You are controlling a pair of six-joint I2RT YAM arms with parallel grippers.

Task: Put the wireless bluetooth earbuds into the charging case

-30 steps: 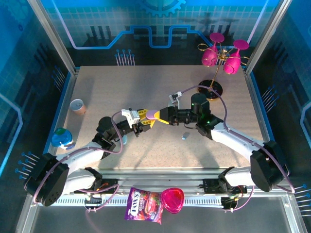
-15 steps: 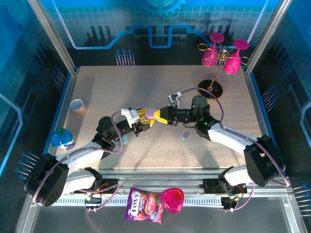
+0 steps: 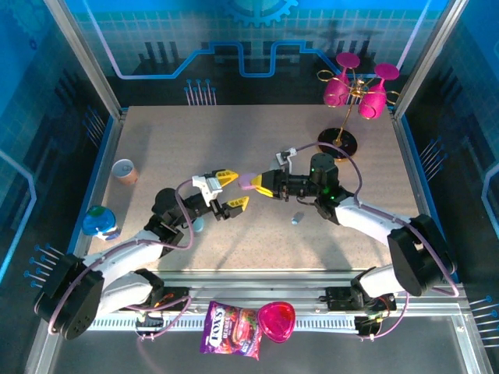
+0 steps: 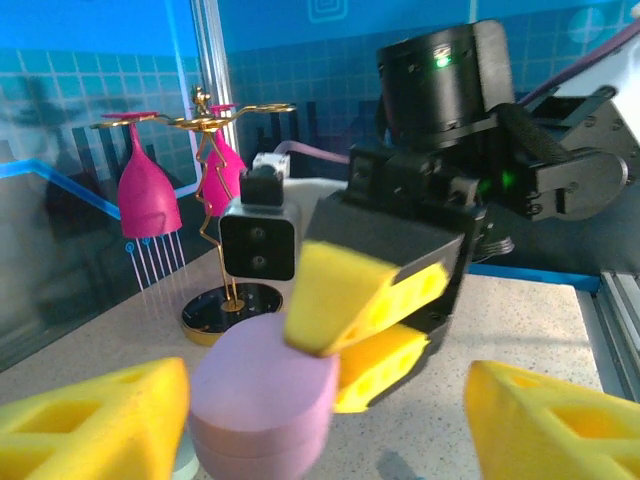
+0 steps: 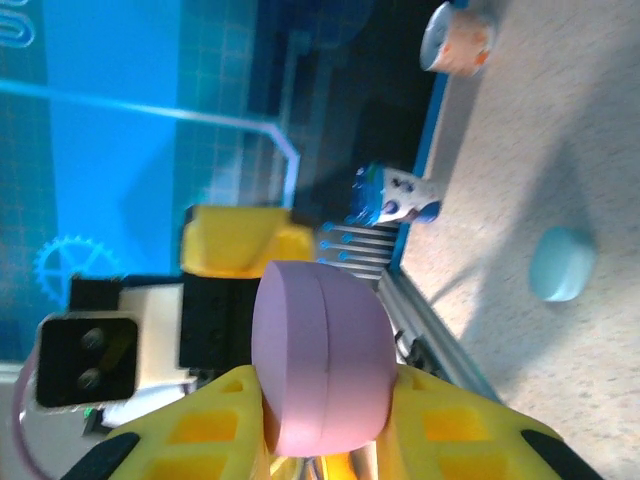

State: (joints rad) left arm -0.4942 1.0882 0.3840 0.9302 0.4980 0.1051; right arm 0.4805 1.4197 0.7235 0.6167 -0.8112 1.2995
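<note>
My right gripper is shut on a closed purple charging case, pinching it by its flat faces above the middle of the table. In the right wrist view the case sits upright between the yellow pads. My left gripper stands open just left of the case, one finger on each side and neither touching it. From the left wrist the case hangs between my spread fingers. One tiny pale earbud lies on the table under the right arm.
A light blue case lies beside the left forearm. A pink wine-glass stand is at the back right. A small cup and a blue-green toy sit at the left edge. A snack bag lies in front.
The left gripper has let go of the purple case and opened wide. The right gripper has closed on the case and now carries it alone.
</note>
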